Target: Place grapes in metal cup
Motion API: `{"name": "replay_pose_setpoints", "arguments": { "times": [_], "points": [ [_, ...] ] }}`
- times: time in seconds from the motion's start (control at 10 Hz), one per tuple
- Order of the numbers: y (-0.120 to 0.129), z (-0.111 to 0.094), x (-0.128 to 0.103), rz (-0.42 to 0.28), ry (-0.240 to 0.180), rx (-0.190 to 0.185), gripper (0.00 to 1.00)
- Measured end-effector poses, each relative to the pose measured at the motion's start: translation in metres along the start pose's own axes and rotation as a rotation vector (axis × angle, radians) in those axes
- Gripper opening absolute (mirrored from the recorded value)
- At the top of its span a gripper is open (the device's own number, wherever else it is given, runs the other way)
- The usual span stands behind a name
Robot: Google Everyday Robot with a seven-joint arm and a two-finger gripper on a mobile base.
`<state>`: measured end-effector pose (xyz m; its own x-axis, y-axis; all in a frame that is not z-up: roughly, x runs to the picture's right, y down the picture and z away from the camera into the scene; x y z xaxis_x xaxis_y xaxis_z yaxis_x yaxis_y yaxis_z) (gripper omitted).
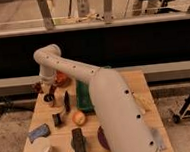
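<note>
Camera view: gripper [45, 89] low over the desk's [137, 84] far corner, whether clenched or released impossible to tell; grapes [37, 87] touching or just beside it, toward the desk edge, metal cup [49, 98] just nearer than it. Probably light, soft, lumpy, easily crushed; best pinched gently across the bunch's middle.

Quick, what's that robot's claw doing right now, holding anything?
Gripper: beside the dark purple grapes, just above the small shiny metal cup; whether it holds anything cannot be told.
</note>
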<state>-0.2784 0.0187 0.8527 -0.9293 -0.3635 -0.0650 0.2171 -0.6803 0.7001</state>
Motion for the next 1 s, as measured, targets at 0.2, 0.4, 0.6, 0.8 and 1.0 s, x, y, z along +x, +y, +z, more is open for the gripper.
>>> {"name": "replay_pose_setpoints", "arguments": {
  "times": [0.2, 0.4, 0.6, 0.8, 1.0],
  "points": [
    [-0.003, 0.002, -0.002, -0.02, -0.017, -0.003, 0.04],
    [-0.001, 0.007, -0.008, -0.027, -0.047, -0.02, 0.25],
    [-0.001, 0.012, -0.007, -0.032, -0.065, -0.035, 0.47],
    [0.0, 0.014, -0.009, -0.03, -0.068, -0.038, 0.66],
    [0.0, 0.016, -0.006, -0.037, -0.067, -0.035, 0.8]
  ]
}}
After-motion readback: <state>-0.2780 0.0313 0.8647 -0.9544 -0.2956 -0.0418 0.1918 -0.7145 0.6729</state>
